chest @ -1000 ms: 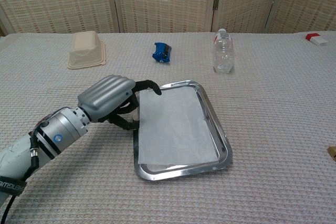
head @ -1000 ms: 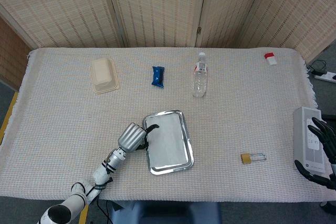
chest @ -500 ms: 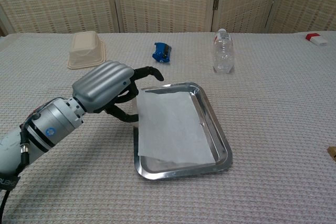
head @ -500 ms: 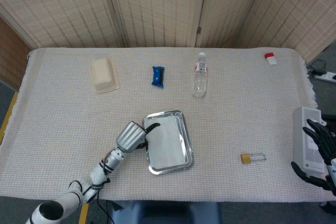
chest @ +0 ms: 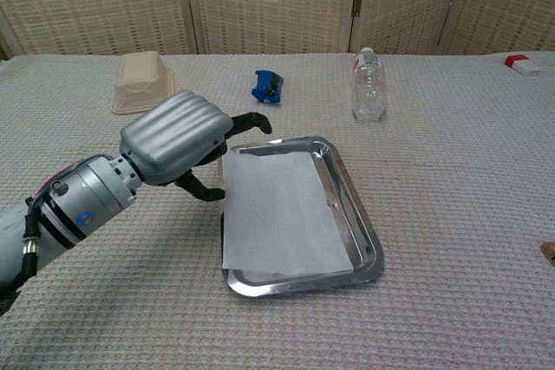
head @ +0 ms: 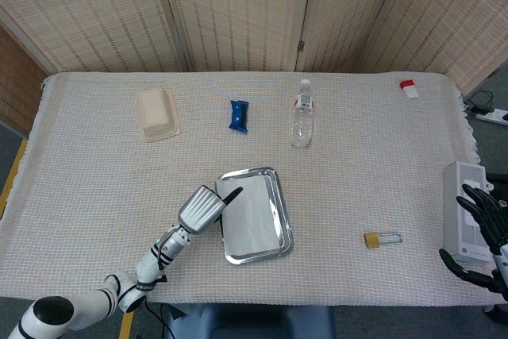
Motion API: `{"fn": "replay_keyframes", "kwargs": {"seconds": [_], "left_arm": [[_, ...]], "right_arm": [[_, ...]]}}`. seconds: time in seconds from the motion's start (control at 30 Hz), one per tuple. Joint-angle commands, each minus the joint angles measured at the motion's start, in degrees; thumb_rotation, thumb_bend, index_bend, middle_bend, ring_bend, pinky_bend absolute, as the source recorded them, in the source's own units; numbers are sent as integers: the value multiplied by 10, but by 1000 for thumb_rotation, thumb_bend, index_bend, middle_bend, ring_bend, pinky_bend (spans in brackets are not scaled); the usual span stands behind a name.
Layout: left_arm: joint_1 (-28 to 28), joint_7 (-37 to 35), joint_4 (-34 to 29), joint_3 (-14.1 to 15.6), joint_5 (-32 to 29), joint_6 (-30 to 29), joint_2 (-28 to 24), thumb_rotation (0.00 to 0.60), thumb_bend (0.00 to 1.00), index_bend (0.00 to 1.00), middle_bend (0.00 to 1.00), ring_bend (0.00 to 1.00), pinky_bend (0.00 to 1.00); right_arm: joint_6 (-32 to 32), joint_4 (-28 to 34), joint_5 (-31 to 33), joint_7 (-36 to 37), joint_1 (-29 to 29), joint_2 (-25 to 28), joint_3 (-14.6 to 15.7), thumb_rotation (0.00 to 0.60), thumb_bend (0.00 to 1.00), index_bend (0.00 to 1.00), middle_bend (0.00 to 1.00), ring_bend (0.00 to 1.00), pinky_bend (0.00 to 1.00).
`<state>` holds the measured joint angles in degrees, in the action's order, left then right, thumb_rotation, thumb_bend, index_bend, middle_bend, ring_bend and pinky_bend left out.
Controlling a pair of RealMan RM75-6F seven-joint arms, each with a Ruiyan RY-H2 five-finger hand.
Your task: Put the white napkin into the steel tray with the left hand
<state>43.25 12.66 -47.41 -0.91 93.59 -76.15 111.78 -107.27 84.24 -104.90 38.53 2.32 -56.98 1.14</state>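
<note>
left hand [chest: 178, 140] pinches the flat white paper napkin [chest: 277, 210] over the shiny rectangular steel tray [chest: 366, 240]; release looks next, near corner overhanging.

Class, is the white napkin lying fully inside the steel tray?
No: the white napkin overlaps the steel tray's left rim, and the left hand holds its edge.

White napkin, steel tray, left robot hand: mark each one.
white napkin [chest: 277, 214]: chest view, middle of the sheet.
steel tray [chest: 354, 205]: chest view, right rim.
left robot hand [chest: 178, 136]: chest view, ribbed grey back of the hand.
</note>
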Motion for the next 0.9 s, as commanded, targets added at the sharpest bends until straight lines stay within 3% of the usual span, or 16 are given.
{"fn": "replay_keyframes", "kwargs": {"seconds": [0.03,0.4,0.47,0.53,0.63,0.9], "left_arm": [[-3,46,-48,-7,-6,15,-36,600,115,270,1000,1000,1000],[-24,101,-157,-3,-2,12,-102,600,145,283,1000,1000,1000],[-32,106,-185,6,-1,14,-117,600,262,313,1000,1000,1000],[-39,111,-209,18,3,19,-134,600,526,361,1000,1000,1000],[-50,124,-254,39,5,36,-164,600,726,379,1000,1000,1000],[-53,97,-325,65,31,59,-198,600,840,382,1000,1000,1000]], "right_arm": [[1,-1,-1,0,1,-1,0,600,397,0,0,0,0],[4,4,-8,-13,2,-3,5,600,397,0,0,0,0],[1,3,-7,-11,1,-2,4,600,398,0,0,0,0],[0,2,-6,-9,1,-2,4,600,397,0,0,0,0],[2,2,-8,-9,3,-3,5,600,397,0,0,0,0],[4,6,-11,-17,3,-4,7,600,398,0,0,0,0]]}}
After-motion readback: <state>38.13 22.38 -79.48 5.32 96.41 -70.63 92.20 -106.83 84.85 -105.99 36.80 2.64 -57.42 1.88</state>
